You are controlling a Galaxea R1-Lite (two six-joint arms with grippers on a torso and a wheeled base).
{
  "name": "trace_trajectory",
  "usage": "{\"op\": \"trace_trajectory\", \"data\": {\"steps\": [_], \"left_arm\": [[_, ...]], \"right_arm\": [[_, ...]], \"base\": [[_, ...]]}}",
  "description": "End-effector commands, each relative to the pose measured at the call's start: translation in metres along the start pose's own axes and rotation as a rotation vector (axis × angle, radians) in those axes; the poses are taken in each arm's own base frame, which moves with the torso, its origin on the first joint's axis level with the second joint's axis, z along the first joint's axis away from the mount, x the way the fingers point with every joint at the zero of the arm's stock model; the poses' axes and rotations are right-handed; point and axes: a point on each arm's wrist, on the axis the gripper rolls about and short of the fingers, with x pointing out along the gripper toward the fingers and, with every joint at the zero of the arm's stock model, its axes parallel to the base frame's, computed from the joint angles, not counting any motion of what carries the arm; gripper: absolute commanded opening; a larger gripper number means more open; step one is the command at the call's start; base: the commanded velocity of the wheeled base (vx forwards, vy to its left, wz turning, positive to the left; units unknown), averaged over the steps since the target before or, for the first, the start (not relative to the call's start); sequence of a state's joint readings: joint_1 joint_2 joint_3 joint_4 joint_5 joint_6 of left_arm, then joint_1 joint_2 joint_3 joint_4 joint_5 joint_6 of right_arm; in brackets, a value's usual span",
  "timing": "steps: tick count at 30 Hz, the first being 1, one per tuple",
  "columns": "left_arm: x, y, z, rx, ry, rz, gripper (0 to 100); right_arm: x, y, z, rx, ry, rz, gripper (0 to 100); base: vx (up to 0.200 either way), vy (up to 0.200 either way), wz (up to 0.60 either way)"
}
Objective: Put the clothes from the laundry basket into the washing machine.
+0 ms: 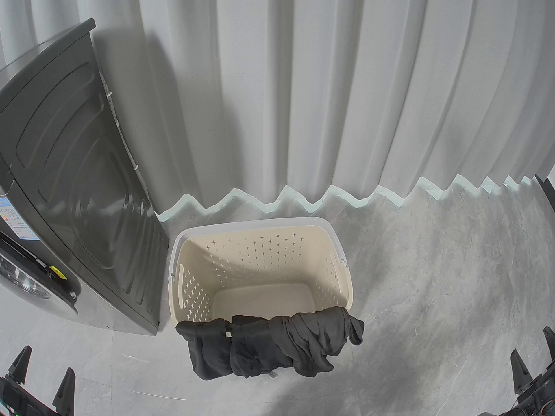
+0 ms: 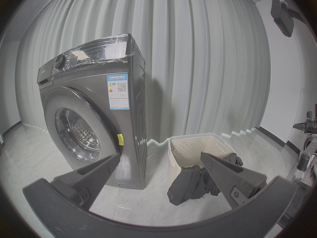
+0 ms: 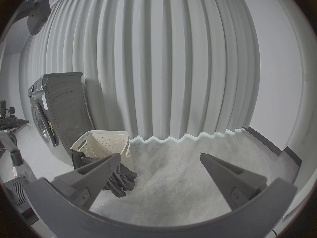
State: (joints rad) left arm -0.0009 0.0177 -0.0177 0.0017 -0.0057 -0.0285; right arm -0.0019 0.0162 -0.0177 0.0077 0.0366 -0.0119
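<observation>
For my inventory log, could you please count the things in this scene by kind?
Washing machine: 1
Laundry basket: 1
Bundle of dark clothes over the basket's rim: 1 (separate pieces cannot be told)
Curtain: 1
Claws: 2, left claw and right claw, both open
Total: 6

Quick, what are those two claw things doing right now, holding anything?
Left gripper: open, holding nothing.
Right gripper: open, holding nothing.
</observation>
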Motion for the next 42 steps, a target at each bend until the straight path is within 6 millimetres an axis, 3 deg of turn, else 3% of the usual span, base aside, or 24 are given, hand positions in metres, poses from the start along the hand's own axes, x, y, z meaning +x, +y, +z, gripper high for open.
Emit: {"op": "trace_trajectory", "data": {"steps": [1,8,14,20,26,35,42], "left_arm": [[-0.0002,0.0001,-0.0049,-0.001,-0.002,-0.001,100],[-0.0002,0.0001,-0.0049,-0.001,-0.002,0.000,100],[-0.0002,0.0001,-0.0049,-0.001,-0.002,-0.001,100],[-0.0002,0.0001,-0.0049,0.001,-0.002,-0.001,100],[-0.0002,0.0001,-0.0049,0.001,-0.002,-0.001,100],[-0.0002,0.0001,-0.0049,0.001,-0.002,-0.001,100],[-0.0002,0.0001,-0.0049,0.001,-0.002,-0.001,100]], "right_arm": [[0.0000,0.0001,-0.0048,0.000,0.000,0.001,100],[0.0000,0.0001,-0.0048,0.000,0.000,0.001,100],[0.0000,0.0001,-0.0048,0.000,0.000,0.001,100],[0.0000,0.0001,-0.0048,0.000,0.000,0.001,100],[0.0000,0.0001,-0.0048,0.000,0.000,0.001,100],[0.0000,0.0001,-0.0048,0.000,0.000,0.001,100],[0.0000,0.0001,-0.0047,0.000,-0.002,0.001,100]], "base": [[0.000,0.000,0.00],[0.000,0.000,0.00],[0.200,0.000,0.00],[0.000,0.000,0.00],[0.200,0.000,0.00],[0.000,0.000,0.00],[0.171,0.000,0.00]]}}
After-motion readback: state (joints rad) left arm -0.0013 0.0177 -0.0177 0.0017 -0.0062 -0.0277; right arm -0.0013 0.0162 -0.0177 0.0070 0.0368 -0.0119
